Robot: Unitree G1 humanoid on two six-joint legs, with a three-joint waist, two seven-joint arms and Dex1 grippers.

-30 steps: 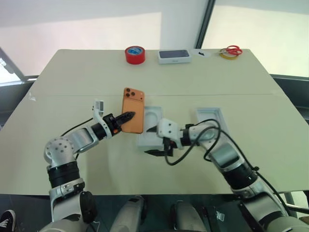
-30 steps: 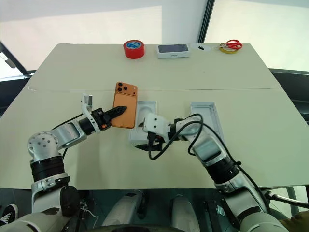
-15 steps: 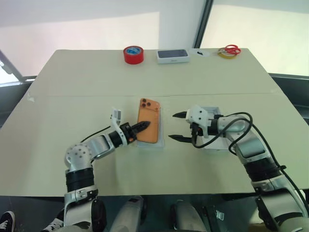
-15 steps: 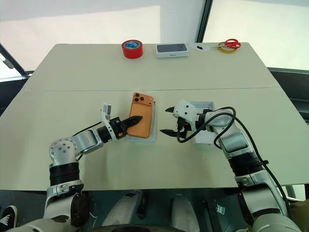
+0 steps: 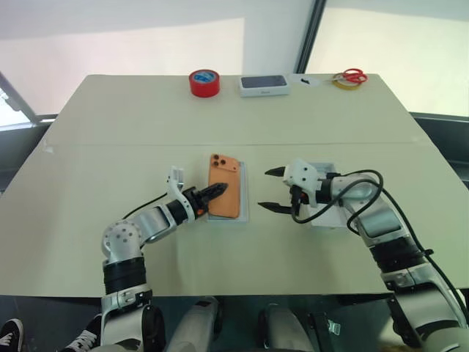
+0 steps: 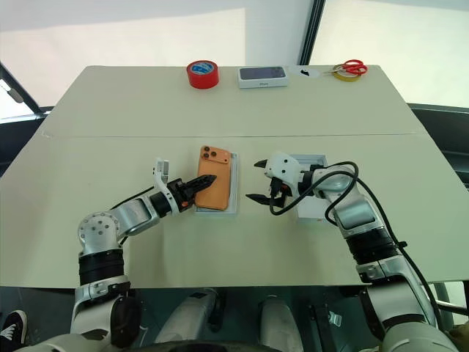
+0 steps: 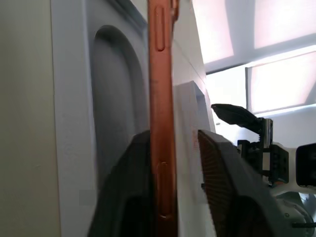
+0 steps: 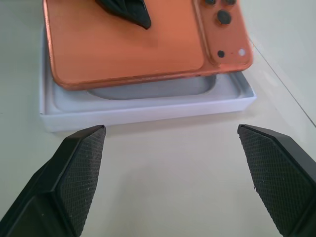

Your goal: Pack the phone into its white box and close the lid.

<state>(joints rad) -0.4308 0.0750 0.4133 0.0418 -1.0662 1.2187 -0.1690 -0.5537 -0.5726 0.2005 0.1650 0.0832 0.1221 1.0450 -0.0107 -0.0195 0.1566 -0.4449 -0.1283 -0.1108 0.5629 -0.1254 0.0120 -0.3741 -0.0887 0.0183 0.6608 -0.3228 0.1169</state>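
You've swung the phone (image 5: 223,187) right over the box (image 5: 245,196), axes matched; left gripper (image 5: 218,190) slack astride its near end, right gripper (image 5: 264,189) agape alongside.

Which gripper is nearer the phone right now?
Left. The left gripper reaches over the phone from its left side, fingers either side of it; the right gripper hangs open off its right edge, apart from it.

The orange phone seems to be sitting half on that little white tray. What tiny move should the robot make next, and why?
Probably the left gripper should ease the phone down flat into the white box. In the right wrist view the phone lies tilted across the box's rim, not seated, and one finger rests on its back. The right gripper hangs open beside it.
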